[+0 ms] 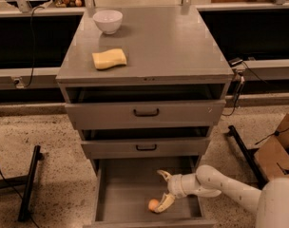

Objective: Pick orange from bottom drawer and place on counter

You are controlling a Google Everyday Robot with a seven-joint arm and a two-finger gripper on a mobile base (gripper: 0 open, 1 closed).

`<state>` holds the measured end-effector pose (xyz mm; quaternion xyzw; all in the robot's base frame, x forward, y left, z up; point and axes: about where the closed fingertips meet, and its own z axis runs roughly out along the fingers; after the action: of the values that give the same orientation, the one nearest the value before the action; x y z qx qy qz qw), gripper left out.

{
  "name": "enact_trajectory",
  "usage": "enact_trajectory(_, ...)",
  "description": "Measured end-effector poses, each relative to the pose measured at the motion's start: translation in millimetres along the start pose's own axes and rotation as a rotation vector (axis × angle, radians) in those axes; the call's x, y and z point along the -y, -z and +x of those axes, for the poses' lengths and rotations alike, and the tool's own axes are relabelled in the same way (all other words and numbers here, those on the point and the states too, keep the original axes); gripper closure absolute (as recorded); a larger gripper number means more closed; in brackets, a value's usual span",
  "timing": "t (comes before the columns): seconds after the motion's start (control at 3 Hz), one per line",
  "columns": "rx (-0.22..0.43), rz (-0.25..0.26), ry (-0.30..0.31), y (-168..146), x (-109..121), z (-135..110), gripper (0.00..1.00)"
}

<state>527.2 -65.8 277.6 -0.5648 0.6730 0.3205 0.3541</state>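
While its fingers (165, 202) stand apart, the gripper (164, 190) hangs inside the bottom drawer (120, 194).
Orange (153, 204) lies near the drawer's front, beside one finger; contact unclear.

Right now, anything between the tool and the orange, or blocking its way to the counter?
Nothing visible. The open tool sits in the bottom drawer, its lower finger right beside the orange. On the counter, the bowl and sponge sit to one side.

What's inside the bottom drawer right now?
The orange near the front of the bottom drawer, the open tool beside it. Rear floor is hidden under the middle drawer.
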Motion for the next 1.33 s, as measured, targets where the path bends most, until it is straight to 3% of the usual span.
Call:
enact_trajectory(0.33,-0.035,0.006,0.068,-11,13,26,0.0)
enact_trajectory(1.0,-0.056,0.002,0.109,-38,23,82,0.0)
enact_trajectory(1.33,-0.021,-0.039,0.115,-54,10,136,0.0)
